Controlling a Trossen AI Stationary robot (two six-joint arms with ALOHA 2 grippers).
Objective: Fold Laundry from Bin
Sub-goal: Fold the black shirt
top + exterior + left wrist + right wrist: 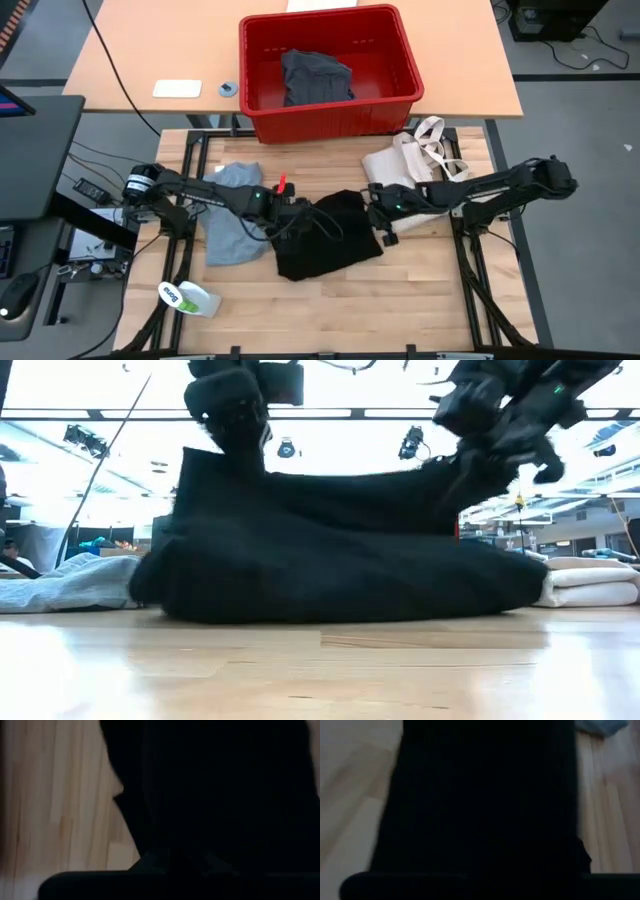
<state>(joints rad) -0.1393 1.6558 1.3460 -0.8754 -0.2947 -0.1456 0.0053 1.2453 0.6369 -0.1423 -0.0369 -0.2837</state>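
While a black garment (325,238) is held up with its lower part on the wooden worktop (400,300) just in front of the red bin (330,70), it is flanked by both arms. The left tool (298,212) is seen closed at the garment's left upper edge, where a fold of the black cloth is lifted in the low view; the cloth is pinched there. The right tool (378,218) is raised at the garment's right edge, and its fingers are lost against the dark cloth, so open or closed cannot be told. A light grey T-shirt (232,215) is spread on the worktop left of the black garment, partly under the left arm. A dark grey garment (315,78) is left inside the bin. A cream tote bag (415,155) is placed between the bin and the right arm. A green-and-white bottle (188,298) is laid near the worktop's front left corner.
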